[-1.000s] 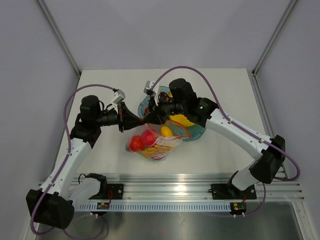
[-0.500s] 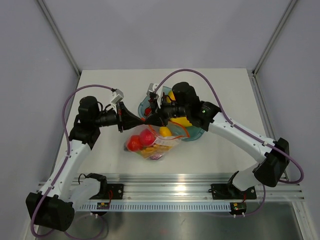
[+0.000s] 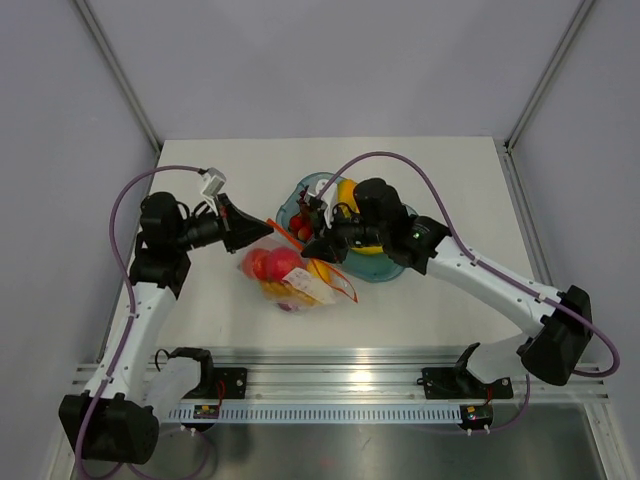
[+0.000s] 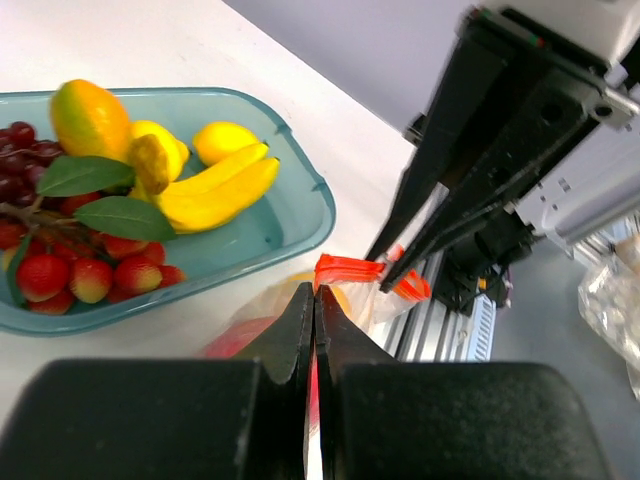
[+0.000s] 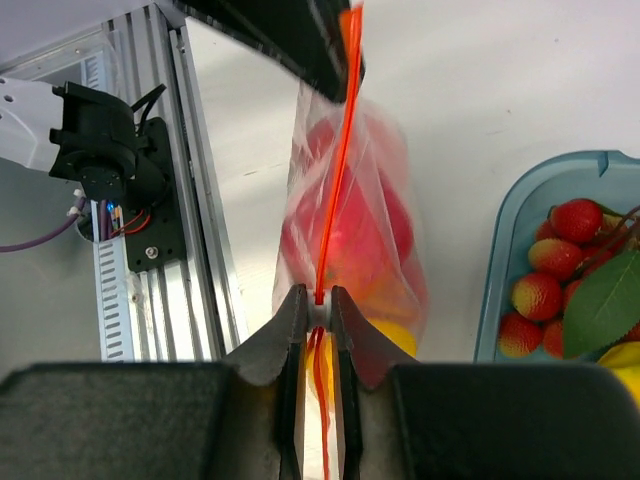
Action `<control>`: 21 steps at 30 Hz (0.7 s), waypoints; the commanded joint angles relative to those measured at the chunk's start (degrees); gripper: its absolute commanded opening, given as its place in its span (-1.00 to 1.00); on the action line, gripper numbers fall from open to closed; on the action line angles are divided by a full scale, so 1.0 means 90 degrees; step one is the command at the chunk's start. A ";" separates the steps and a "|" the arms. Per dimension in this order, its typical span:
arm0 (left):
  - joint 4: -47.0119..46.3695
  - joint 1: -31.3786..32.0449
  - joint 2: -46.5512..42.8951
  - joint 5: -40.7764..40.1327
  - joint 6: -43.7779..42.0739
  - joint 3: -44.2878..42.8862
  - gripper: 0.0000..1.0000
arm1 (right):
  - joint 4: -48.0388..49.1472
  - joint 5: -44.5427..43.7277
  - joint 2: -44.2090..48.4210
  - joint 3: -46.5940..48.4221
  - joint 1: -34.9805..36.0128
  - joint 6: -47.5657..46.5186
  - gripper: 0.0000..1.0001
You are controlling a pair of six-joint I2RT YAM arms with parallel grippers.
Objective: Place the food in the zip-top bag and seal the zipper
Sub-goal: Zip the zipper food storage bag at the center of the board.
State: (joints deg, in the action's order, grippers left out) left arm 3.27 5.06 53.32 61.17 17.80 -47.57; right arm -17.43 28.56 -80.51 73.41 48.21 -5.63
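Tabletop: white; carries the tray, with the bag and both arms' reach above it.
Tray: blue-tinted clear oval, behind the bag, holding a banana, grapes and strawberries not bagged.
Zip-top bag: clear and floppy, near the middle of the tabletop just in front of the tray, its belly hanging above the surface.
Food: red and yellow pieces bunched inside the bag.
Zipper: thin orange-red strip stretched taut between the two pincers; its long axis runs roughly left to right across the tabletop, and the mouth edge is lifted above the sagging belly.
Left pincer: closed, pinching the zipper's left end.
Right pincer: closed on the zipper further along; a long tail of strip trails past it.
Step in hand: sealing, judged from the strip pulled straight between two grips.
Next move: probably one pincer sliding along the strip with steady squeeze while the other anchors; whether the track has already mated cannot be told.
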 commanded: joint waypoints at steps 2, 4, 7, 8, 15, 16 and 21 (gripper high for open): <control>-0.0617 -0.0396 -0.0114 -0.1004 0.0434 -0.0514 -1.00 | -0.0339 -0.0214 0.0537 -0.0411 -0.0044 0.0069 -1.00; -0.0384 -0.0464 -0.0104 -0.1375 0.0405 -0.0661 -1.00 | -0.0397 -0.0311 0.0713 -0.0538 -0.0044 0.0117 -1.00; 0.0055 -0.0513 -0.0085 -0.1873 0.0259 -0.1022 -1.00 | -0.0485 -0.0399 0.0937 -0.0792 -0.0053 0.0195 -1.00; 0.0134 -0.0533 -0.0094 -0.1981 0.0210 -0.1091 -1.00 | -0.0504 -0.0399 0.0996 -0.0948 -0.0044 0.0225 -0.99; 0.0701 -0.0767 -0.0075 -0.2772 0.0034 -0.1647 -1.00 | -0.0407 -0.0273 0.1426 -0.1632 -0.0034 0.0586 -0.99; 0.0788 -0.0796 -0.0065 -0.2821 0.0014 -0.1745 -1.00 | -0.0378 -0.0263 0.1494 -0.1691 -0.0034 0.0770 -0.99; 0.0906 -0.0865 -0.0016 -0.2822 -0.0083 -0.1931 -1.00 | -0.0173 -0.0146 0.1631 -0.1935 -0.0034 0.1006 -1.00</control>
State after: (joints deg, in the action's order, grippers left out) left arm 15.11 -1.28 53.36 41.36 18.87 -60.49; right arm -17.02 25.15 -67.64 57.21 48.18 0.71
